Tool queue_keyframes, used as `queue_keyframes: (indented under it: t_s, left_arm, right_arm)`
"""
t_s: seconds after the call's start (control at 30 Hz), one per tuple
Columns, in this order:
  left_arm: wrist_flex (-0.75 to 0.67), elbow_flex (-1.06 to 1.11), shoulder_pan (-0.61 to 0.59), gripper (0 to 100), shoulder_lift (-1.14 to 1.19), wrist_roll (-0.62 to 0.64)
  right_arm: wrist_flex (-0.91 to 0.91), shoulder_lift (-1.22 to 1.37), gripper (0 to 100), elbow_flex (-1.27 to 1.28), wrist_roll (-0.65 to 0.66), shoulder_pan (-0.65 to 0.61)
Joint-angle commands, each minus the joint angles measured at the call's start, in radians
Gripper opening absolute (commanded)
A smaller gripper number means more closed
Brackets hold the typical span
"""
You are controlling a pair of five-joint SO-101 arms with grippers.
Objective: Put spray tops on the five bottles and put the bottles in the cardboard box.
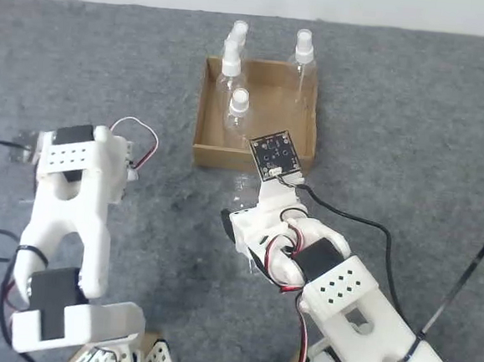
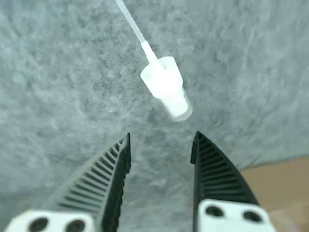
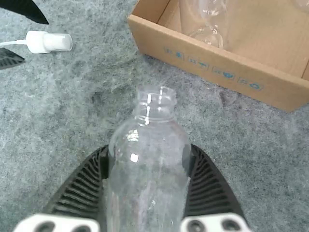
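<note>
Grey felt covers the counter (image 1: 414, 119). On it, just in front of the box (image 3: 217, 67), is the one bare bottle (image 3: 154, 108), its neck open. The right pincer (image 3: 148, 152) has it by the body, jaws closed snug on both sides; whether it stands quite upright I cannot tell. Its spray top (image 2: 164, 87) lies on its side on the felt, over toward the left arm, with the thin tube running away from it. The left pincer (image 2: 162, 137) hangs above it, jaws half open and holding nothing. The top sits just past the tips, not between them. Four capped bottles (image 1: 239, 105) stand in the box.

The step in hand looks to be picking up that top. To do it well, the left pincer should come down astride the stubby cap, not the tube, and close across its collar. That leaves the tube free to point down. The neck is narrow, so the tube's tip wants lining up over it before lowering, with the right arm keeping the bottle steady.
</note>
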Motion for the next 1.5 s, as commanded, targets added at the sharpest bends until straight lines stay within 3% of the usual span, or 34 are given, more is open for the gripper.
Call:
queue_keyframes:
  t_s: [0.0, 0.47, 0.83, 1.23, 1.47]
  left_arm:
    - [0.068, -0.087, -0.003, 19, -0.02, -0.163]
    - [0.078, -0.203, -0.229, 19, -0.02, -0.841]
    - [0.078, -0.229, -0.279, 19, -0.011, -1.545]
    - [0.081, -0.231, -0.242, 19, -0.008, -1.889]
    - [0.238, -0.361, -0.135, 19, 0.132, -2.025]
  right_arm:
    - [-0.018, -0.048, 0.7, -0.018, -0.002, 0.016]
    - [-0.018, -0.048, 0.7, -0.018, -0.002, 0.016]
    - [-0.018, -0.048, 0.7, -0.018, -0.002, 0.016]
    - [-0.018, -0.048, 0.7, -0.018, -0.002, 0.016]
    - [-0.018, -0.048, 0.7, -0.018, -0.002, 0.016]
